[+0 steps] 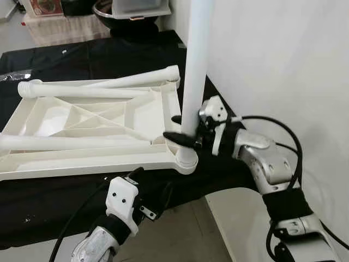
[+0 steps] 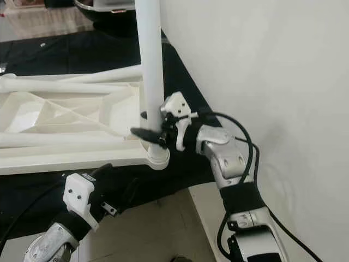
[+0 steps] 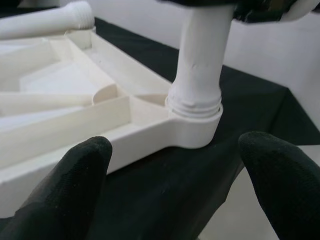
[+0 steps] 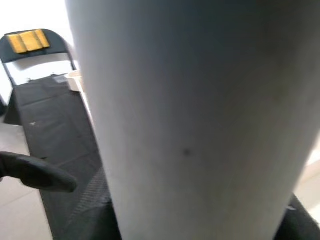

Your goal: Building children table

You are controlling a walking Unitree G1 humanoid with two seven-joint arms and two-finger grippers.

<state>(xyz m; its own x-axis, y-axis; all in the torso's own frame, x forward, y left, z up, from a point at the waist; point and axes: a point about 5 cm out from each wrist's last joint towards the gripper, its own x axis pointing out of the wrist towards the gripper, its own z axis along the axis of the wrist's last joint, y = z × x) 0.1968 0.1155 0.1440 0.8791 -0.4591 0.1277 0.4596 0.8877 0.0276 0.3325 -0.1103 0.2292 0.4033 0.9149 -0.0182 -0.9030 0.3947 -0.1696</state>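
Leg (image 1: 193,71) — stiff, light, slippery plastic; your right gripper (image 1: 185,130) is open around it low (near socket (image 1: 185,162)). Left gripper (image 3: 175,185) spread — idle.

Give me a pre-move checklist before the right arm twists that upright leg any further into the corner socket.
1. Right gripper clamped on the upright leg: not ok, jaws open around it just above the socket.
2. Leg seated in corner socket: ok, threads partly showing at the rim.
3. Leg fully screwed home: cannot tell.
4. Leg upright: ok, roughly vertical in the head views.
5. Left gripper bracing the tabletop: not ok, jaws open, short of the edge.
6. Three loose legs lying on the tabletop, apart from the socket: ok.
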